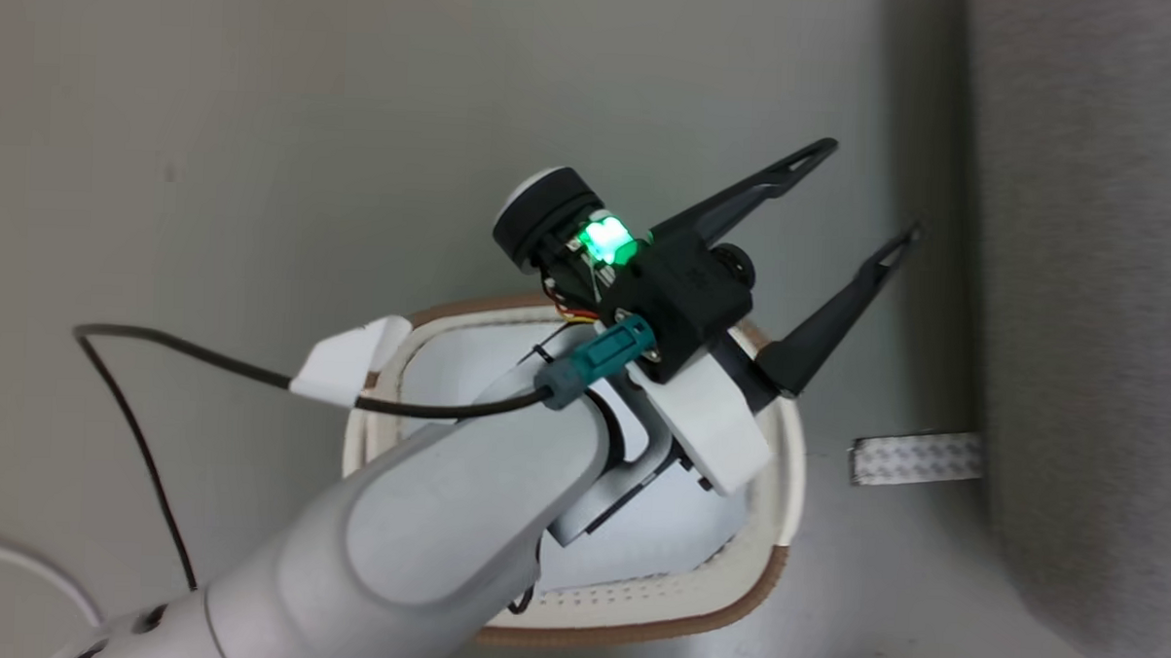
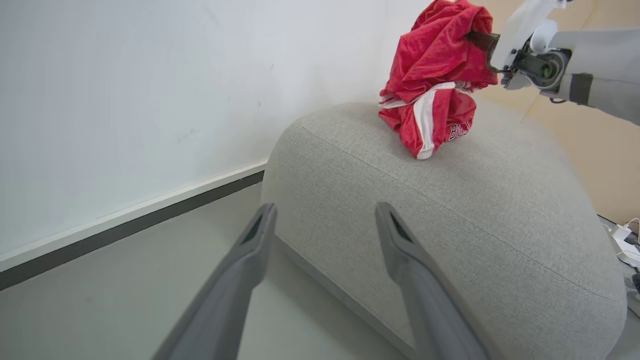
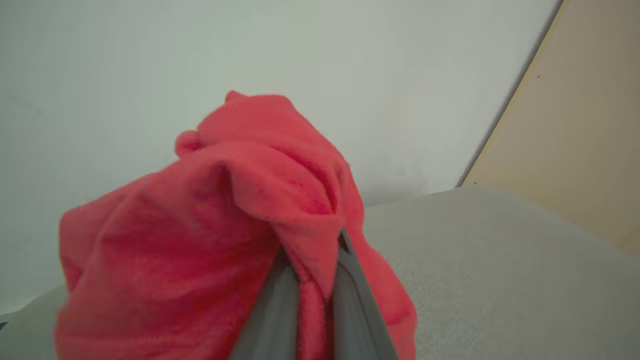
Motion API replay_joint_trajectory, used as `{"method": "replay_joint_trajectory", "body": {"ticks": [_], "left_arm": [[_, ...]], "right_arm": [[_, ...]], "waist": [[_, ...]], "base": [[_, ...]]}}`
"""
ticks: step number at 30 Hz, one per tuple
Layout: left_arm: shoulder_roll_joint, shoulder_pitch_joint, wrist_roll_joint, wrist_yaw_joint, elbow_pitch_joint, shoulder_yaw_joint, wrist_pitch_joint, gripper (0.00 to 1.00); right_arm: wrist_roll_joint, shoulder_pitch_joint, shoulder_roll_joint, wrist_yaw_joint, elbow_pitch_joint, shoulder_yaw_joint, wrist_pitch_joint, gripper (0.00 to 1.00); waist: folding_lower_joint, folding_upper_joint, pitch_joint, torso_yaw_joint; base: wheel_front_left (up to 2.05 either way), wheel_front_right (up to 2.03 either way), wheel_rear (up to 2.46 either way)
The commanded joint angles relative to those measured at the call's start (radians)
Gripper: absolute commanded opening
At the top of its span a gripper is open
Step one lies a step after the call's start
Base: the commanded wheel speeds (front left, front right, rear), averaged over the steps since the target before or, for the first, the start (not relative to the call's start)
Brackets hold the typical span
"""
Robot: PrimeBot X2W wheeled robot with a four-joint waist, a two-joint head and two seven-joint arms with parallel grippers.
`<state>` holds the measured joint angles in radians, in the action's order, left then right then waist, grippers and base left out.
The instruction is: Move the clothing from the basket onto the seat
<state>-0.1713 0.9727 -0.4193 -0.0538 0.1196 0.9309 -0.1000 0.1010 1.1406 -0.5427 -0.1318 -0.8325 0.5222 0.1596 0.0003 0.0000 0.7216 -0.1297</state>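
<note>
clothing (image 3: 175, 240) between fingers (image 3: 270, 315) of right gripper (image 3: 315, 252)

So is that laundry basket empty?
Seemingly empty: inside the basket, what shows is bare white, with no red cloth. The left arm hides the middle, so there I cannot tell.

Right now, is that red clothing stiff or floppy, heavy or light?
Probably floppy: the clothing hangs crumpled from the right gripper, lower folds seemingly slumped on the sofa. Likely light: a narrow pinch holds the whole bundle.
</note>
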Motion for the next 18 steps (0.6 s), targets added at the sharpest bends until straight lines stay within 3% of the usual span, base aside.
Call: {"method": "replay_joint_trajectory", "body": {"ticks": [1,3,4,12,18], "left_arm": [[-0.003,0.002,0.016,-0.004,-0.002,0.000,-0.011,1.00],[-0.003,-0.007,0.016,-0.006,0.001,0.004,-0.012,1.00],[-0.007,-0.012,0.015,-0.009,0.004,0.003,-0.013,1.00],[-0.049,-0.105,-0.038,-0.026,0.041,-0.015,-0.053,1.00],[-0.094,-0.222,-0.088,-0.050,0.080,-0.047,-0.109,1.00]], "right_arm": [[-0.013,0.012,0.000,0.002,-0.016,0.009,0.014,0.00],[-0.062,0.021,0.011,0.002,-0.073,0.039,0.047,0.33],[-0.083,0.024,0.012,0.002,-0.092,0.058,0.063,1.00],[-0.175,-0.082,0.072,0.002,-0.116,0.089,0.107,1.00],[-0.126,-0.278,0.128,0.002,0.091,-0.001,0.106,1.00]], "waist": [[-0.0003,0.0000,0.038,0.040],[-0.0003,0.0000,0.037,0.044],[-0.0003,0.0000,0.034,0.042],[-0.0003,0.0000,-0.099,0.000],[-0.0003,0.0000,-0.269,-0.009]], "base": [[0.00,0.00,0.00],[0.00,0.00,0.00],[0.00,0.00,0.00],[0.00,0.00,0.00],[0.00,0.00,0.00]]}}
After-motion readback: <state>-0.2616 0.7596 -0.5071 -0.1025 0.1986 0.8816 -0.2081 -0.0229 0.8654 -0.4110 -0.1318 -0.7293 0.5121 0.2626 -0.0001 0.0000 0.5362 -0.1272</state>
